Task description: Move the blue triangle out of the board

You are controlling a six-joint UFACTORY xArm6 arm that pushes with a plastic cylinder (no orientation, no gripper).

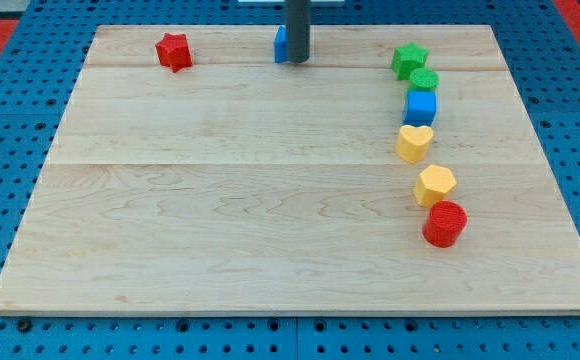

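Your tip (298, 60) sits touching blue triangle (281, 44), block just left of rod, mostly hidden, near board (270, 250) top edge. No pincer, nothing held. Likely light, rigid, slides easily; push flat near face upward.

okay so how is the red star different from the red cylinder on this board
The red star is pointed and sits alone near the view's top left; the red cylinder is round and ends the column of blocks at the view's right, beside the yellow hexagon. Both are red.
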